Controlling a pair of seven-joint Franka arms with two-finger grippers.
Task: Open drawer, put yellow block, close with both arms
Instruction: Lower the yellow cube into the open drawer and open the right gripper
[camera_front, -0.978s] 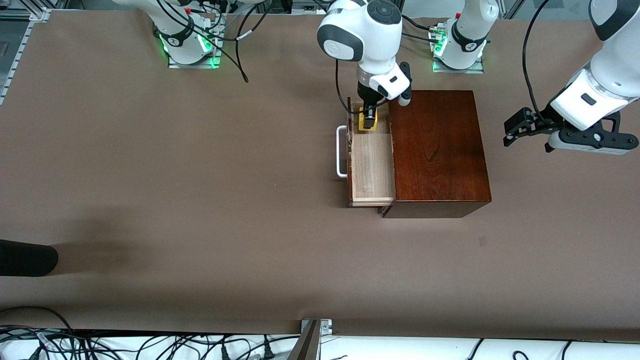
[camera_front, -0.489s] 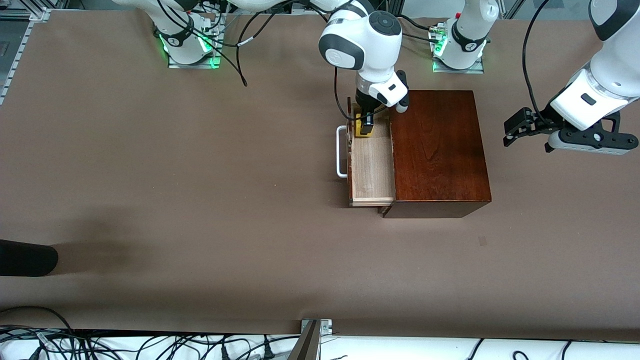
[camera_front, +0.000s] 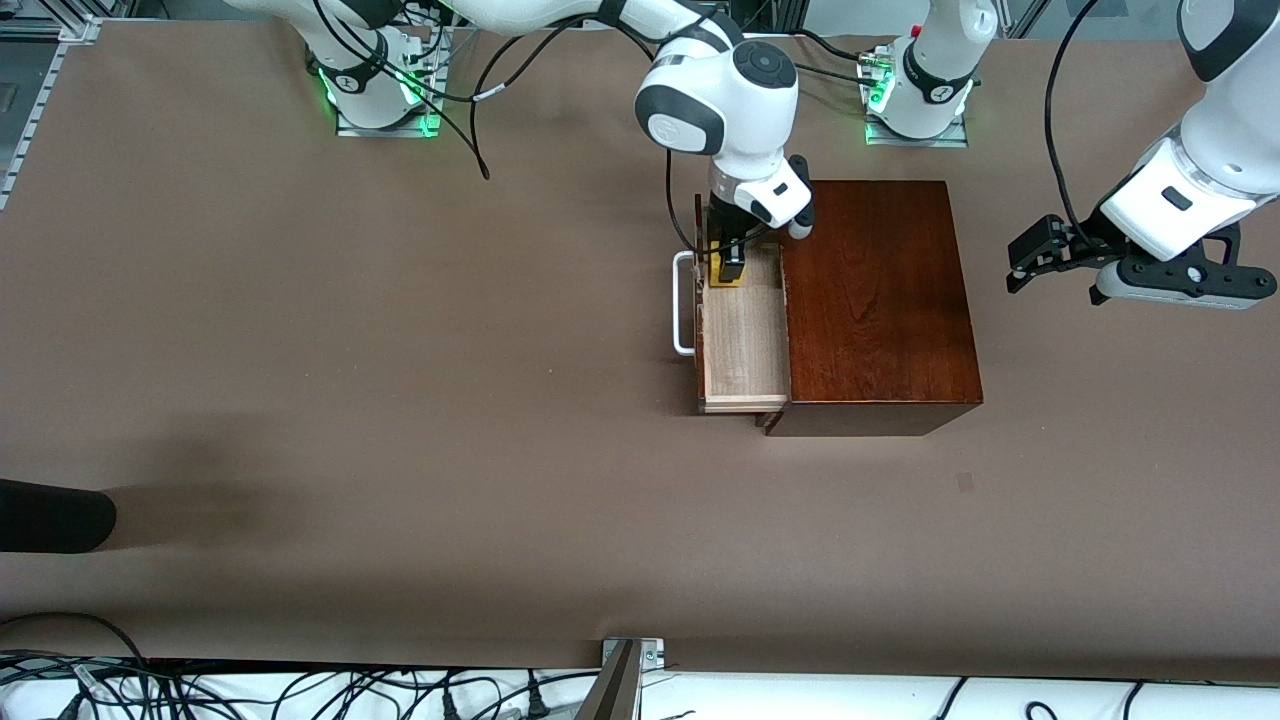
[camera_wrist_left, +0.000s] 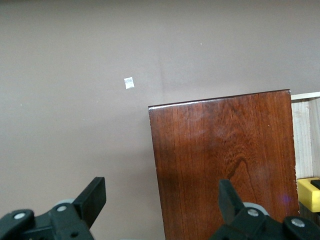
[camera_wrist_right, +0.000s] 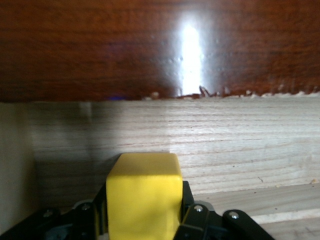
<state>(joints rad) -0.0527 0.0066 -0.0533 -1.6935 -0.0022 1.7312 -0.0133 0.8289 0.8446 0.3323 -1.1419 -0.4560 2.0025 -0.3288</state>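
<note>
Since the earlier front frames, the right gripper (camera_front: 731, 262) has been lowered with the yellow block (camera_front: 727, 277) into the open drawer (camera_front: 742, 340), at the drawer's end nearest the robots' bases; the left arm is unchanged, waiting. The drawer is seen pulled out of the dark wooden box (camera_front: 878, 300) toward the right arm's end of the table, its white handle (camera_front: 683, 305) on the outer front.

Front view: only a sliver of yellow is shown under the black fingers, so the grip itself is hard to judge there. Right wrist view: the yellow block (camera_wrist_right: 144, 197) is seen clamped between the two fingers (camera_wrist_right: 192, 212), jaws stopped about half open on its sides, with the pale drawer floor and wall just ahead and the box's dark glossy face above. Whether the block rests on the floor cannot be told.

Left gripper (camera_front: 1035, 255) is held in the air over bare table at the left arm's end, beside the box. Left wrist view: its fingers (camera_wrist_left: 92, 197) are seen spread wide, nothing between them, with the box top (camera_wrist_left: 225, 160) below and a corner of the block (camera_wrist_left: 309, 194) in the drawer at the frame's edge, a small pale speck (camera_wrist_left: 129, 83) on the table (camera_wrist_left: 75, 100).
</note>
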